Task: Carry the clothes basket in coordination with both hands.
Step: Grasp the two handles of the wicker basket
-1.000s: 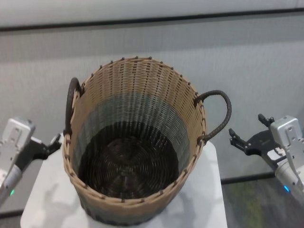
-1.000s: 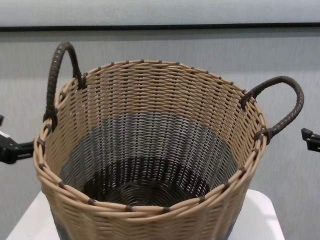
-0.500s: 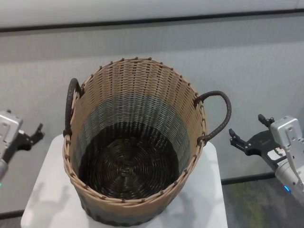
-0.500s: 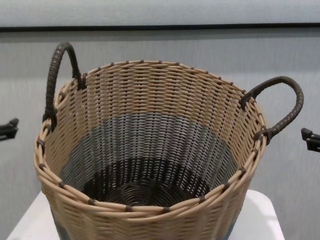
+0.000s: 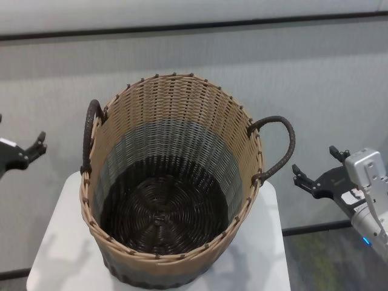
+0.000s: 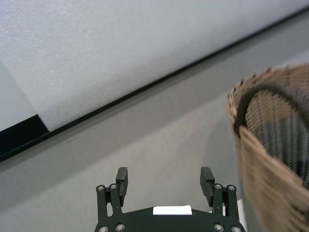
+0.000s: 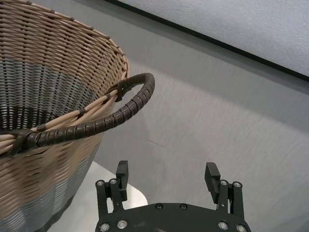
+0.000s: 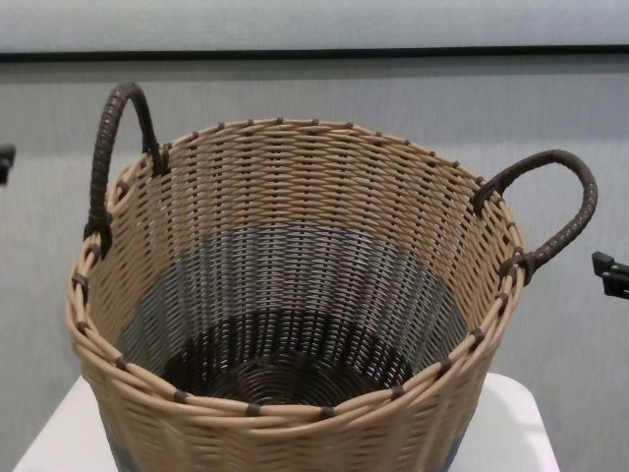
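The clothes basket [image 5: 173,127] stands upright and empty on a white table [image 5: 267,254], tan at the top, grey in the middle, dark at the bottom. Its left handle [image 5: 90,136] and right handle [image 5: 282,148] are both free. My left gripper [image 5: 22,136] is open and empty, well to the left of the left handle. In the left wrist view it [image 6: 164,176] faces the wall, with the basket [image 6: 270,159] off to one side. My right gripper [image 5: 314,162] is open and empty, a short way right of the right handle. In the right wrist view it [image 7: 167,170] sits just short of that handle [image 7: 96,123].
A grey wall with a dark stripe [image 5: 194,27] runs behind the table. The table top [image 8: 511,423] is small and the basket covers most of it. Floor [image 5: 327,260] shows below on the right. There is open room on both sides of the basket.
My left gripper has moved up and outward to the left, away from the left handle. The right gripper and the basket have not moved.
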